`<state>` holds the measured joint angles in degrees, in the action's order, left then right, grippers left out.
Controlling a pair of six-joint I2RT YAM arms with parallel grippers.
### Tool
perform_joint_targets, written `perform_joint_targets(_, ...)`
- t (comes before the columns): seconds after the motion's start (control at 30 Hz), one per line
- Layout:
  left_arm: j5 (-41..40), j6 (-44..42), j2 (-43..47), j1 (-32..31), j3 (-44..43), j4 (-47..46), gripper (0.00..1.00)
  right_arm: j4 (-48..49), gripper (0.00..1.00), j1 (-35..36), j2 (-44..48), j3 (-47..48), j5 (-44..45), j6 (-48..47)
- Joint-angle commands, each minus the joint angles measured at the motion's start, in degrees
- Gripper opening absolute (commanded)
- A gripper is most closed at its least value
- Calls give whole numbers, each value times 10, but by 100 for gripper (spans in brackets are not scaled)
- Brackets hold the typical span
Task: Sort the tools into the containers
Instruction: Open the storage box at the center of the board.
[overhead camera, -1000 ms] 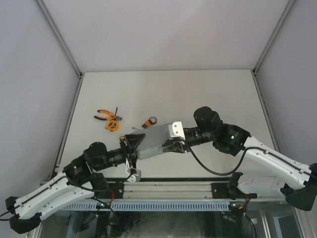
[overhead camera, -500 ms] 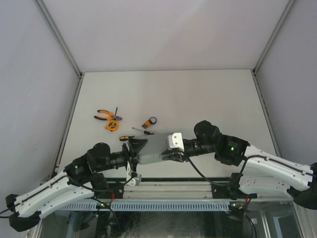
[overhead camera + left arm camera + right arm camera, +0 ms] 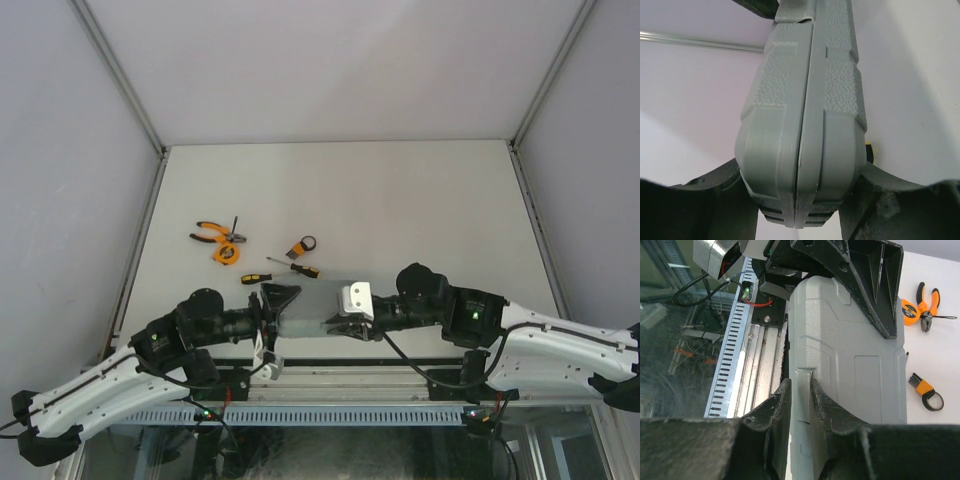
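Top external view: the closed case point(image 3: 312, 305) is held in the air near the table's point(image 3: 400, 200) front edge, gripped at both ends. Our left gripper point(image 3: 270, 303) clamps across both halves at one end; our right gripper point(image 3: 345, 320) pinches a thin ridge on its near edge. Pliers point(image 3: 210, 235) and other tools point(image 3: 290, 266) lie beyond, unsorted. We judge that, with the left clamp pressing the halves together, prying could slip the right fingers point(image 3: 775, 415) or tip the case.
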<state>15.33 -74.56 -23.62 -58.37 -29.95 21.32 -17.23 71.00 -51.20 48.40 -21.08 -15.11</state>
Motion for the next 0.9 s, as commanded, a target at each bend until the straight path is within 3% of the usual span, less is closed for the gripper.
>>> perform_joint_targets(0.0,-135,22,9,19,-29,-188,0,-78,18,59,-9,-22,-94,73)
perform_joint_targets(0.87,-183,35,-17,19,-44,-169,0,-7,17,180,-34,-40,23,124)
